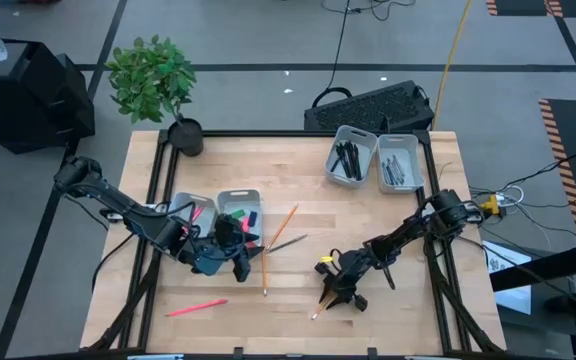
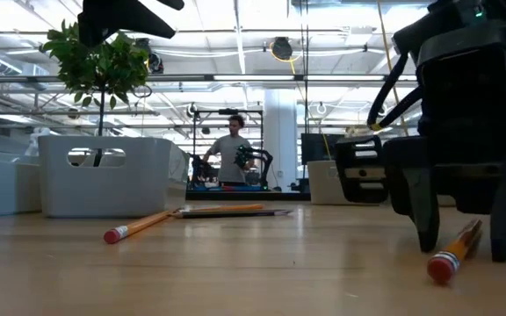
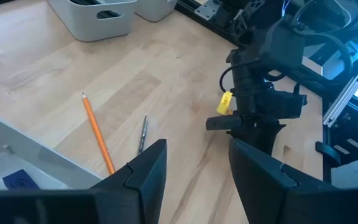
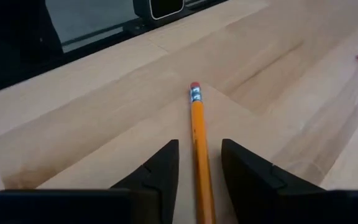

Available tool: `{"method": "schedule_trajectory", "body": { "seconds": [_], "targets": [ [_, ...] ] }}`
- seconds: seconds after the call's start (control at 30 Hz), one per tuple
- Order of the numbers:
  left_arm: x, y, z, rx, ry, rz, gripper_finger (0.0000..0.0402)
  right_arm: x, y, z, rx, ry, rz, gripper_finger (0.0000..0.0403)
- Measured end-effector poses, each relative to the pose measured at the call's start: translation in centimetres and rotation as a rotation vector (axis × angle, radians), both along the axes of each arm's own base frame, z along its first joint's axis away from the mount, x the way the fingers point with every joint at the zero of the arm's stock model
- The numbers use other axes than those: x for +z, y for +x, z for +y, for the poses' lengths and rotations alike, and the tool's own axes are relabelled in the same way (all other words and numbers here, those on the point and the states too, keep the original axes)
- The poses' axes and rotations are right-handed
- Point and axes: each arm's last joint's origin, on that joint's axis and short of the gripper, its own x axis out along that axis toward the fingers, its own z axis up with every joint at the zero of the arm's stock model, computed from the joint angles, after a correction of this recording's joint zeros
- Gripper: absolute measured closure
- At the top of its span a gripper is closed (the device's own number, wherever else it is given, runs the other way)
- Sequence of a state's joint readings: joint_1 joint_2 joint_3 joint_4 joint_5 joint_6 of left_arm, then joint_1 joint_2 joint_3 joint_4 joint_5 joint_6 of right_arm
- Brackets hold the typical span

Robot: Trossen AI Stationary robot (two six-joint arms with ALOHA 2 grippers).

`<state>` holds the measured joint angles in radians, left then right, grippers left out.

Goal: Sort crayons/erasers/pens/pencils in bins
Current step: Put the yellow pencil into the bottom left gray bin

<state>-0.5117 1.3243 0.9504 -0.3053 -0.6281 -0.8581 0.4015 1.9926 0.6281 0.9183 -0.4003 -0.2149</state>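
High view: right hand (image 1: pixel 334 291) is sitting low at the near-centre worktop (image 1: pixel 298 170) over an orange pencil (image 1: pixel 320 309), so a pencil pick looks to be the step in hand; left hand (image 1: pixel 230 254) is hovering just near of the left pair of bins (image 1: pixel 240 194), which are holding coloured erasers (image 1: pixel 242 213); two more orange pencils (image 1: pixel 285 224) and a pink one (image 1: pixel 196 308) are lying loose, the far-right bins (image 1: pixel 400 143) already holding dark pens. Low view: adding that the pencil (image 2: pixel 454 250) is flat on the wood between the right hand's fingers, eraser tip toward camera; a person is standing far off. Left wrist view: left hand (image 3: pixel 194 180) is spread, holding nothing, looking across at the right arm. Right wrist view: right hand (image 4: pixel 199 165) is spread, straddling the pencil (image 4: pixel 197 137), not yet pinching. Next move probably calls for pressing together on it, lifting, and carrying to a bin.
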Motion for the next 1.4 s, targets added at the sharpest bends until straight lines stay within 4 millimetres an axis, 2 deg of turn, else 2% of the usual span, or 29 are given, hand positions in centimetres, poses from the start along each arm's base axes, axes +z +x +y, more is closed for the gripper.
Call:
{"method": "schedule_trajectory", "body": {
  "seconds": [0.2, 0.33, 0.67, 0.9, 1.23, 1.4],
  "targets": [
    [0.1, 0.1, 0.0, 0.0, -0.009, -0.016, 0.0227, -1.3, 0.0, 0.0, -0.005, 0.014, 0.012, 0.0289],
    [0.1, 0.1, -0.1, 0.0, -0.01, -0.017, 0.0227, -1.4, 0.0, 0.0, -0.007, 0.007, 0.021, 0.0294],
    [0.1, 0.1, -0.1, 0.002, -0.012, -0.018, 0.0227, -1.6, -0.1, 0.0, 0.007, -0.02, 0.031, 0.0376],
    [0.1, 0.1, -0.1, 0.002, -0.011, -0.017, 0.0227, -1.7, -0.1, -0.1, 0.012, -0.038, 0.014, 0.0386],
    [0.1, 0.2, 0.1, 0.002, 0.017, -0.014, 0.0227, -0.3, 0.0, -0.1, -0.006, -0.06, -0.027, 0.0386],
    [0.1, 0.3, 0.5, 0.033, -0.015, -0.019, 0.0226, 1.1, 0.0, -0.2, -0.033, -0.089, -0.039, 0.0386]
  ]
}}
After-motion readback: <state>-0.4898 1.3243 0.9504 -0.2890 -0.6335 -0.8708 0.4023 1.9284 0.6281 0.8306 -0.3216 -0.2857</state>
